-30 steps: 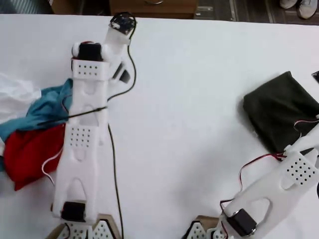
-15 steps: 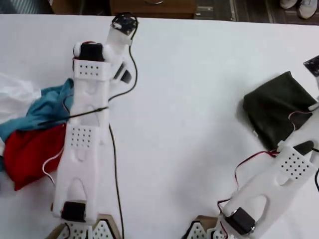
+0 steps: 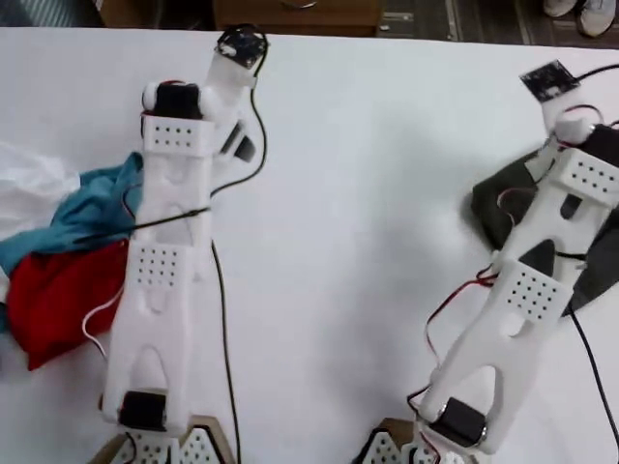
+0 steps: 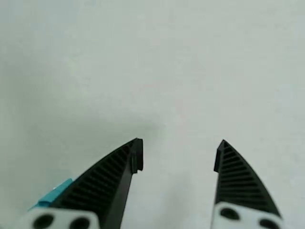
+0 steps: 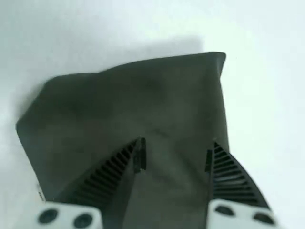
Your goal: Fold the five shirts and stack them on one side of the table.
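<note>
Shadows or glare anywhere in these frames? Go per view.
High view: the table is evenly lit, with no glare patch. Left wrist view: a faint soft shadow lies on the table just ahead of the open left gripper. Right wrist view: a soft shadow borders one edge of the folded dark shirt; the cloth is matt, no shine, below the open right gripper.

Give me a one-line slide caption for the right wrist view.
Right gripper, jaws open, poised over the folded dark shirt on the white table.
</note>
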